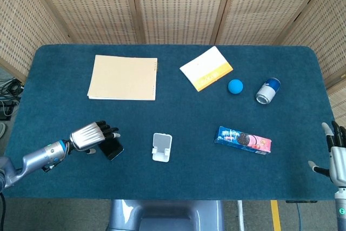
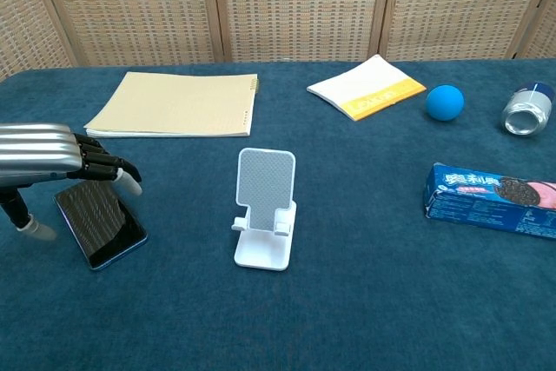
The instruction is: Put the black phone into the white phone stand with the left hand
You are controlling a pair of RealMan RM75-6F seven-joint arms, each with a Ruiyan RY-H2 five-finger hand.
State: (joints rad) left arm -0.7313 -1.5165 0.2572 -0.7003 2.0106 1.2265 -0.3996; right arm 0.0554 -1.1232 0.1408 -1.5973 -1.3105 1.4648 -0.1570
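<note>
The black phone [image 2: 102, 225] [image 1: 112, 149] lies flat on the blue table, left of the white phone stand [image 2: 264, 207] [image 1: 161, 147], which stands upright and empty. My left hand [image 2: 52, 162] [image 1: 93, 136] hovers over the phone's far end, fingers curled downward and thumb near the cloth beside the phone; it holds nothing. My right hand [image 1: 336, 154] stays open at the table's right front edge, seen only in the head view.
A tan notebook [image 1: 123, 77] lies at the back left. A white and yellow booklet [image 1: 206, 68], a blue ball [image 1: 235, 86] and a tipped can [image 1: 267, 91] sit at the back right. A cookie box [image 1: 243, 139] lies right of the stand.
</note>
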